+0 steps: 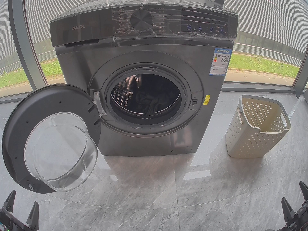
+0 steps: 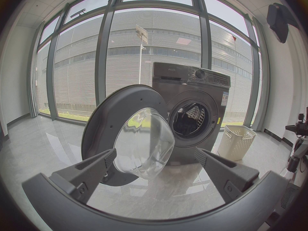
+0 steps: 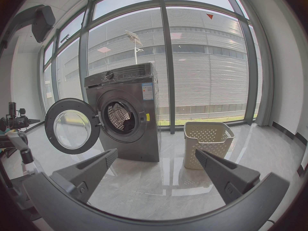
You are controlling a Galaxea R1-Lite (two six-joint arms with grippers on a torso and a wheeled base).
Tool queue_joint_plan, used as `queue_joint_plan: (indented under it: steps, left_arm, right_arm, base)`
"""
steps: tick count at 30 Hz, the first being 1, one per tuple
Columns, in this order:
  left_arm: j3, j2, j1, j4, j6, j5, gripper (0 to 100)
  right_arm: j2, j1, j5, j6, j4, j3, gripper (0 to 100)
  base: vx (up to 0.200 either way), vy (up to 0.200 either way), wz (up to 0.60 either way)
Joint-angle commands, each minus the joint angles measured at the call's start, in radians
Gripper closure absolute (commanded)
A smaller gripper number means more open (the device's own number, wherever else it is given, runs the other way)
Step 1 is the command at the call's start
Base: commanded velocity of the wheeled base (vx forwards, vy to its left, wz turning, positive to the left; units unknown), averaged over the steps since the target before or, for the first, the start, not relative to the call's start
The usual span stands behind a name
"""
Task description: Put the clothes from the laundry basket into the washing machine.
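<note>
A grey front-loading washing machine stands ahead with its round door swung wide open to the left. Dark clothes lie inside the drum. A cream perforated laundry basket sits on the floor to the machine's right, and nothing shows inside it. My left gripper is open low at the near left, well short of the door. My right gripper is open at the near right, apart from the basket. Both hold nothing.
Large windows with dark frames stand behind the machine. The grey marble floor in front of the machine is bare. The open door juts out on the left side. My right arm is off to the right.
</note>
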Motion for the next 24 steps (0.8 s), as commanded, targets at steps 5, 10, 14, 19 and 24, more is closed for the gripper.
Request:
queue_joint_plan:
  steps: [5,10,14,19,24]
  left_arm:
    - [0.008,-0.019,-0.003,0.005,0.03,0.119,0]
    - [0.016,-0.019,-0.005,0.026,0.028,-0.008,0]
    - [0.016,-0.019,-0.005,0.028,0.03,-0.004,0]
    - [0.016,-0.019,-0.005,0.028,0.028,0.002,0]
    - [0.016,-0.019,-0.005,0.028,0.025,0.002,0]
  right_arm:
    - [-0.006,0.0,-0.144,-0.02,0.003,-0.001,0]
    - [-0.005,-0.001,-0.069,0.022,0.001,0.001,0]
    - [-0.006,0.002,-0.308,-0.135,-0.002,0.001,0]
    - [-0.009,0.0,-0.156,-0.064,-0.01,0.004,0]
    - [-0.009,0.003,-0.1,-0.02,-0.025,0.018,0]
  base:
    - [0.0,0.0,0.0]
    - [0.0,0.0,0.0]
    - [0.0,0.0,0.0]
    - [-0.16,0.0,0.0]
    - [-0.2,0.0,0.0]
